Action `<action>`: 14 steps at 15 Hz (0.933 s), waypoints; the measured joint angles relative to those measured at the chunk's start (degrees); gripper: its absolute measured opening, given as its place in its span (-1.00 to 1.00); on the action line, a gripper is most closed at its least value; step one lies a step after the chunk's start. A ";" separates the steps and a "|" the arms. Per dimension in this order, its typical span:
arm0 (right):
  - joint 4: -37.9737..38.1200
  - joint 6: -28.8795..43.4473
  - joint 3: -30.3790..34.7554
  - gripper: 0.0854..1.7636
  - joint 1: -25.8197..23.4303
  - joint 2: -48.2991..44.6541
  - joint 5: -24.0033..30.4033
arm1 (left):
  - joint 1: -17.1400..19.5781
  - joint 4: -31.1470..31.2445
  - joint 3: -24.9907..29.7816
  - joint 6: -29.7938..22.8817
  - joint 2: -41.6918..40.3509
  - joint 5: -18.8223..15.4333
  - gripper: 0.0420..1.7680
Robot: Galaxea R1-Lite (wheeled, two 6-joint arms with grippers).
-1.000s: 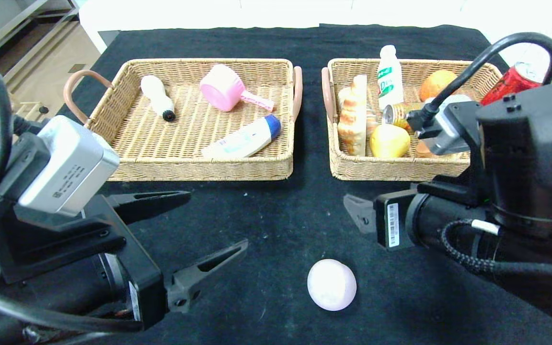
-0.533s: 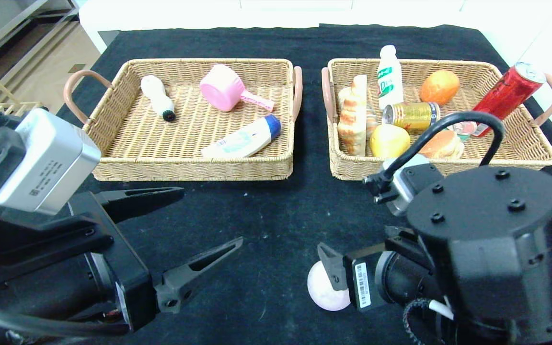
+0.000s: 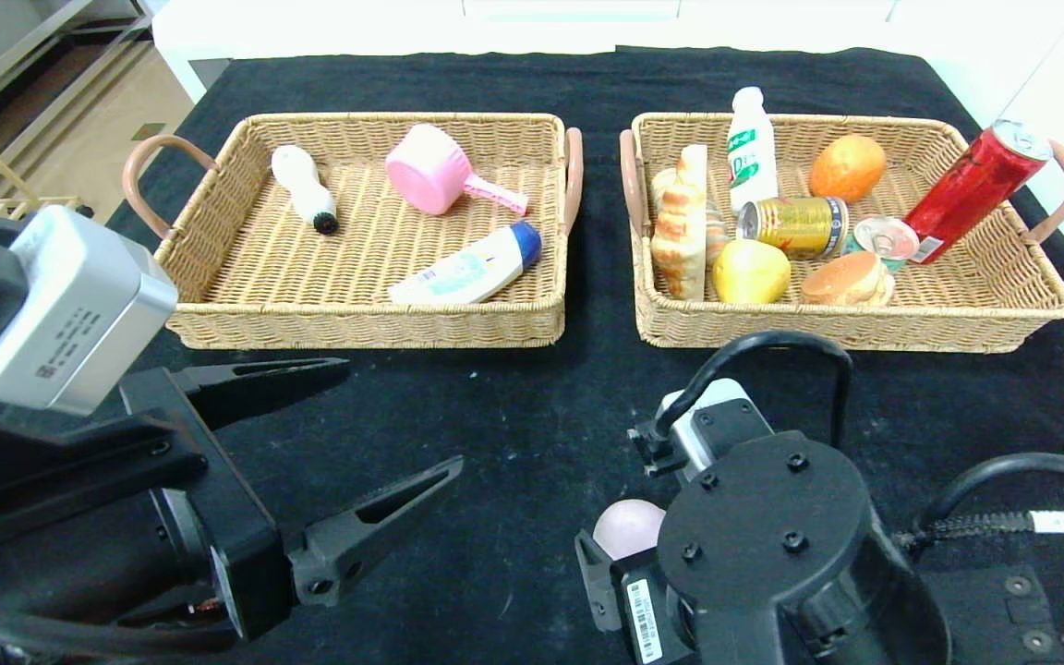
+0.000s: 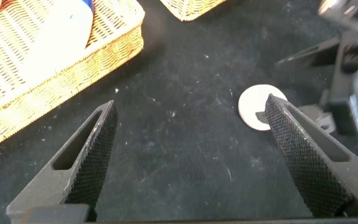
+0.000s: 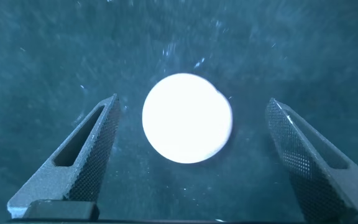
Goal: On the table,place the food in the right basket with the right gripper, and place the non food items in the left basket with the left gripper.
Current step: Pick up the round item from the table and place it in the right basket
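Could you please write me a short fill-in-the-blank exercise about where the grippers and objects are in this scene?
1. The right gripper hangs above the round pale object with its fingers ____.
2. That object lies on the black ____, outside both baskets.
3. The red can leans against the rim of the ____ basket.
4. The pink scoop lies in the ____ basket, while the left gripper is open near the table's front.

Missing words: open; table; right; left

A round, pale pink, smooth bun-like food item [image 3: 626, 528] lies on the black tablecloth [image 3: 513, 416] — near the front edge, well apart from both baskets. The rectangular wicker right basket [image 3: 957, 323] holds food and drinks — the matching left basket [image 3: 366, 323] holds non-food items.
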 joint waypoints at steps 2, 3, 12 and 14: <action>-0.07 0.28 0.01 0.93 -0.20 1.30 -0.13 | 0.00 0.00 0.00 0.00 0.00 0.00 0.94; -0.11 0.33 0.00 0.93 -0.38 1.85 -0.17 | 0.00 0.00 0.00 0.00 0.00 -0.02 0.94; -1.60 0.94 -0.16 0.94 -1.90 4.91 -0.04 | 0.00 0.09 0.09 0.09 0.00 -0.09 0.94; -1.65 1.07 -0.16 0.81 -1.93 5.33 0.00 | -0.02 0.13 0.09 0.09 0.00 -0.11 0.94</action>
